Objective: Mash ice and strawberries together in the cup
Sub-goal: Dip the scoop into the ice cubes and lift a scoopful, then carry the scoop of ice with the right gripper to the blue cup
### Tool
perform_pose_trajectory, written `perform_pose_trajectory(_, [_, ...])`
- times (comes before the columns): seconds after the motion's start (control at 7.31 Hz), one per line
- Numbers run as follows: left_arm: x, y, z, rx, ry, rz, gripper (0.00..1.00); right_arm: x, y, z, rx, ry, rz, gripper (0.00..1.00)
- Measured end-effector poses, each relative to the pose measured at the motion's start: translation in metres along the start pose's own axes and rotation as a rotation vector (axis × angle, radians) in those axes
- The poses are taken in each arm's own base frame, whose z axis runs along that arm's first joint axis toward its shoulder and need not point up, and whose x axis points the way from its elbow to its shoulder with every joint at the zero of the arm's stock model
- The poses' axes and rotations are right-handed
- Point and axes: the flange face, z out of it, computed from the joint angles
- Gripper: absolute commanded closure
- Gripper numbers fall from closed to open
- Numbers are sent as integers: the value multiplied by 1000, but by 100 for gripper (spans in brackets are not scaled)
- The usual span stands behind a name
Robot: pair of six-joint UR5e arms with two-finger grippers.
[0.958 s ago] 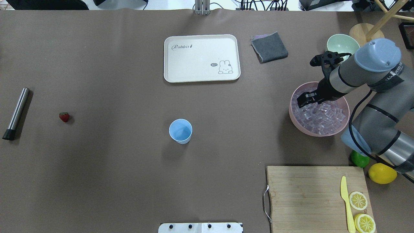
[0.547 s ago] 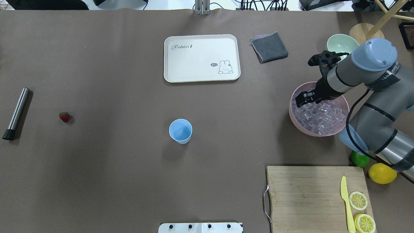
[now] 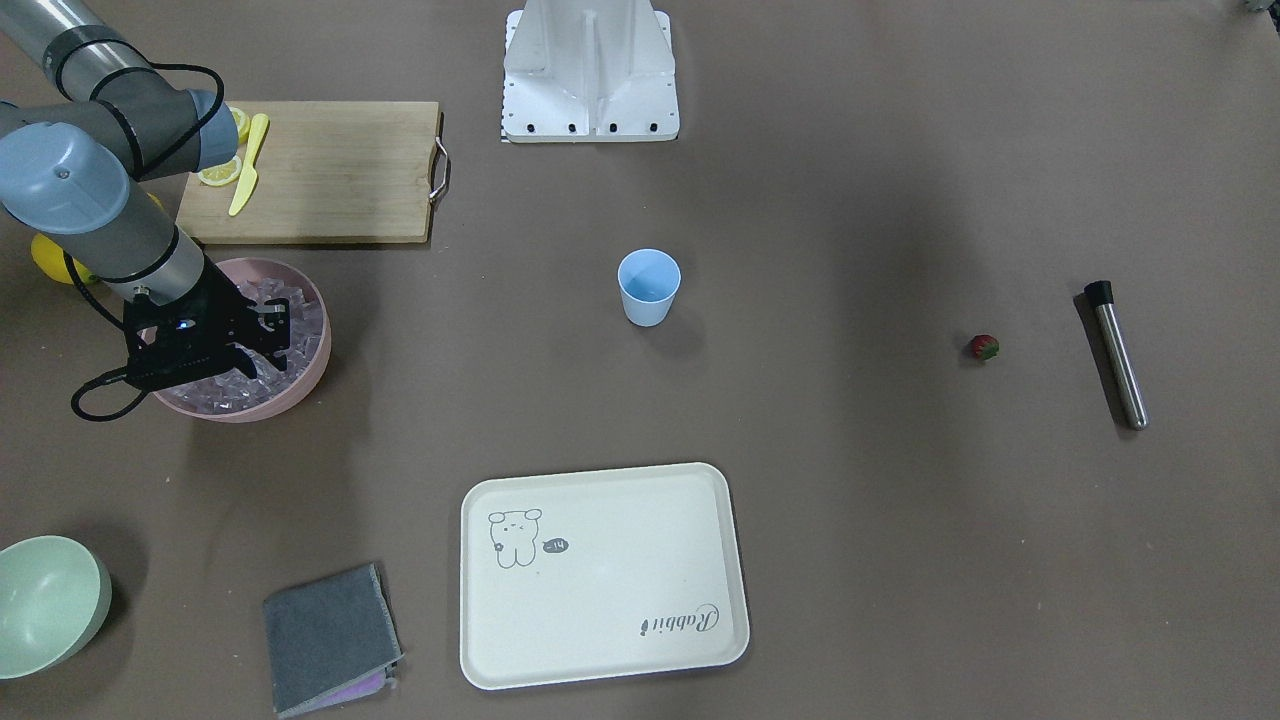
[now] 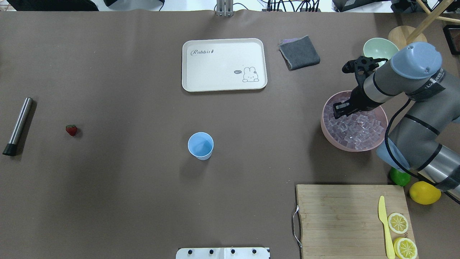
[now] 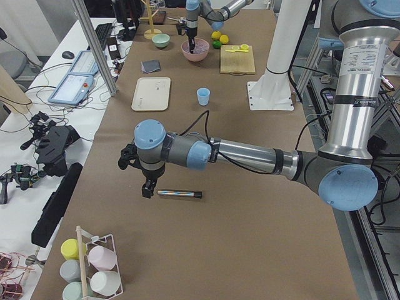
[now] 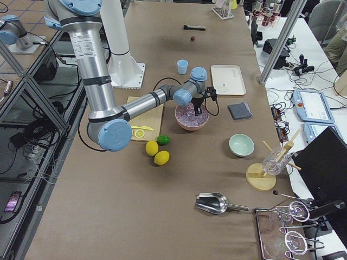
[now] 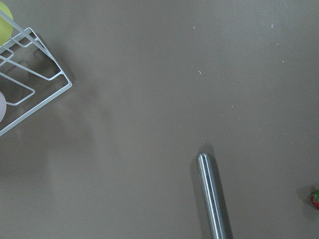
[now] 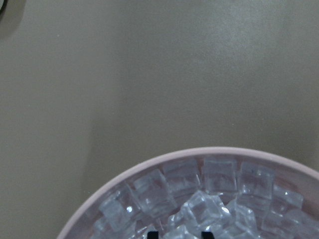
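Progress: the task is at its opening stage. The cup [image 4: 200, 145] stands upright and empty, well apart from both sets of jaws, toward the table's middle. No ice or fruit is in it, and nothing is mashed. The right gripper [image 4: 339, 109] is down inside the pink bowl [image 4: 322, 126], in the heap of ice [image 4: 357, 129]. Its jaws stand narrow with one cube between the fingertips [image 8: 153, 235], apparently pinched, though only the very tips show. Left to do, in my judgement: carry ice to the cup, add the strawberry [image 4: 71, 130], then mash with the metal muddler [image 4: 18, 125]. The left gripper [image 5: 147, 189] hangs just above one end of the muddler, with the strawberry near; whether its jaws are wide or narrow cannot be told. The right wrist and front cameras show the tips among the cubes; the overhead shows merely a dark block over the bowl. Only the left side camera shows the left arm at all. The overhead and front views omit it, and its own wrist camera shows muddler and strawberry but no fingers.
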Motion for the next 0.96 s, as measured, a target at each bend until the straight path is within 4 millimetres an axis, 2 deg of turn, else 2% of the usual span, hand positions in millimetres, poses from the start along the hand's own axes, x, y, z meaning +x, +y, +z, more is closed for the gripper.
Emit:
perform_pose_trajectory(0.27, [1, -3, -1, 3, -1, 3, 2, -4, 0, -10, 16, -10, -8, 100])
perform_pose_trajectory(0.41, [2, -4, -2, 4, -1, 4, 2, -3, -3, -24, 36, -17, -7, 100])
perform_pose_trajectory(0.68, [3, -5, -3, 8, -1, 9, 2, 1, -13, -63, 95, -41, 3, 100])
perform_pose_trajectory(0.82, [5, -7, -5, 11, 0, 11, 2, -3, -18, -79, 120, -60, 17, 100])
perform_pose_trajectory(0.96, [5, -7, -5, 11, 0, 11, 2, -17, -25, -94, 145, -87, 56, 100])
